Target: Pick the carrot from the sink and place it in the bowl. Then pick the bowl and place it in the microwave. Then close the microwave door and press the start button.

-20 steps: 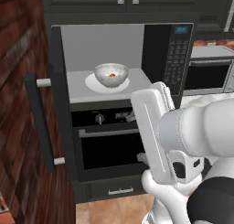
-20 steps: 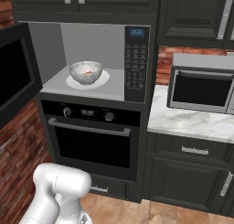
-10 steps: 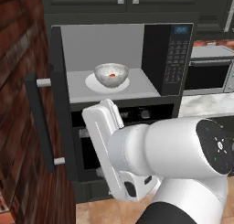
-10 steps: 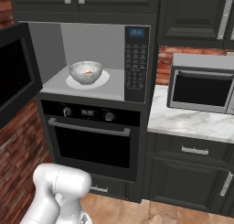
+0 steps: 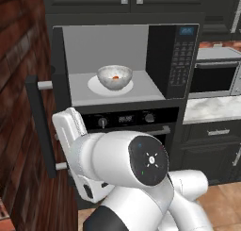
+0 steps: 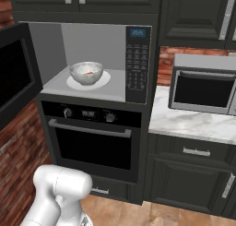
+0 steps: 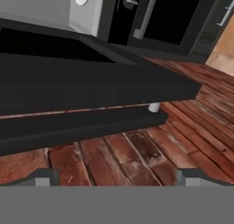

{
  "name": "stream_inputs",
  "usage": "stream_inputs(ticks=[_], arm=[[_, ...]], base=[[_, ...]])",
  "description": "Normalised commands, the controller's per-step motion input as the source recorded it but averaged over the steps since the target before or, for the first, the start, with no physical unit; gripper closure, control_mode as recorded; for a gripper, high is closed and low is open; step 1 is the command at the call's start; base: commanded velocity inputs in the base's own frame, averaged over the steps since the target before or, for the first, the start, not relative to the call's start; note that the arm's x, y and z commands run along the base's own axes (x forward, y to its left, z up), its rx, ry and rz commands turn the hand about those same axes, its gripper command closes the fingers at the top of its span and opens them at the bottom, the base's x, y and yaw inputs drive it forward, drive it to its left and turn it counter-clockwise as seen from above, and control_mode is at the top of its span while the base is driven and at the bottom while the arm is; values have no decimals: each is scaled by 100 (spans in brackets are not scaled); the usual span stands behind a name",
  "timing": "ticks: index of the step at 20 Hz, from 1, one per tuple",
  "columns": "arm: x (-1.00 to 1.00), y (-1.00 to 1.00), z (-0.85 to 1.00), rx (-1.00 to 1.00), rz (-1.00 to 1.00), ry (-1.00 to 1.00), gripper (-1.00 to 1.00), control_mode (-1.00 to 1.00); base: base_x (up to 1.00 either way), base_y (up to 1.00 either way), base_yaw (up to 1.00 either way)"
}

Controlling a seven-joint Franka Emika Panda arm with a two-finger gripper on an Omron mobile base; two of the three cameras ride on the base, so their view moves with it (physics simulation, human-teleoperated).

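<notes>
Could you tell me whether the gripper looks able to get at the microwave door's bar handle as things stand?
Probably yes. The microwave door stands swung wide open against the brick wall, and in the hand view its bar handle lies just ahead of the open gripper with nothing between them.

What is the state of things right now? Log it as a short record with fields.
bowl: on the white plate inside the microwave
carrot: a small orange bit in the bowl
microwave door: swung open to the left, in front of the brick wall
end effector: fingertips wide apart, nothing between them, facing the door's bar handle at close range
steps left: close the door, press start
</notes>
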Motion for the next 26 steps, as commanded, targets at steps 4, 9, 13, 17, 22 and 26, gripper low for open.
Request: stream_inputs(ticks=[4, 9, 13, 17, 22, 26], arm=[[45, 14, -7, 0, -1, -3, -100, -100], [47, 21, -11, 0, 0, -4, -100, -100], [47, 31, -6, 0, -2, -3, -100, -100], [50, 3, -3, 0, -9, -1, -100, -100], [41, 0, -3, 0, -12, -3, -100, -100], [45, -57, 0, 1, -20, -6, -100, -100]], base=[[0, 0, 0], [0, 0, 0], [0, 0, 0], [0, 0, 0], [0, 0, 0], [0, 0, 0]])
